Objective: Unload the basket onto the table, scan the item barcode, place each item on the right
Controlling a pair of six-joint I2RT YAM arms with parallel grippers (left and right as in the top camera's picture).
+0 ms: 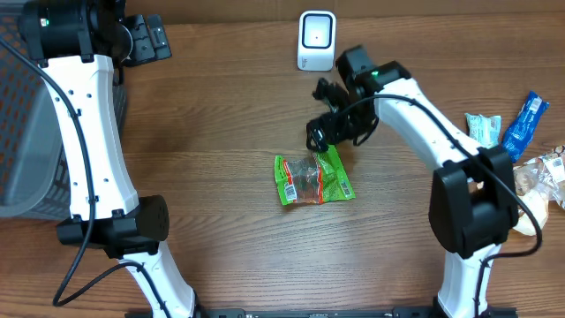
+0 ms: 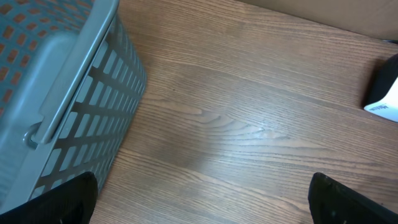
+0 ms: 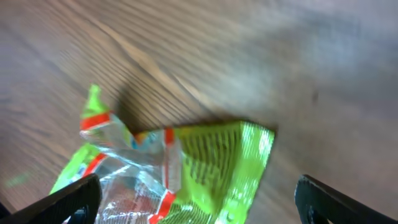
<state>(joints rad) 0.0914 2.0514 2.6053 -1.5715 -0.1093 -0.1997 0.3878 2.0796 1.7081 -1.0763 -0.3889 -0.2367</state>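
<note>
The green snack packet (image 1: 314,179) lies flat on the wooden table (image 1: 221,132), about at its middle, with a crinkled clear window in the centre and a small white patch near its left end. That patch may be the barcode, though it is too small to be sure. From the right wrist camera the packet (image 3: 211,165) is blurred, and its green ribbed end points to the right.

The right gripper (image 1: 320,134) hangs just over the packet's upper right corner. Its fingers (image 3: 59,202) are spread wide, both at the packet's far edge, and neither is pinching it.

The white barcode scanner (image 1: 316,40) stands upright near the table's far edge, beyond that gripper.

The left gripper (image 1: 146,40) is well apart at the far left corner, with its fingers (image 2: 62,199) splayed over bare wood and holding nothing. A grey slatted basket (image 2: 93,99) stands just beside it.

A blue packet (image 1: 525,124) and several pale wrapped items (image 1: 481,126) lie at the right edge.
</note>
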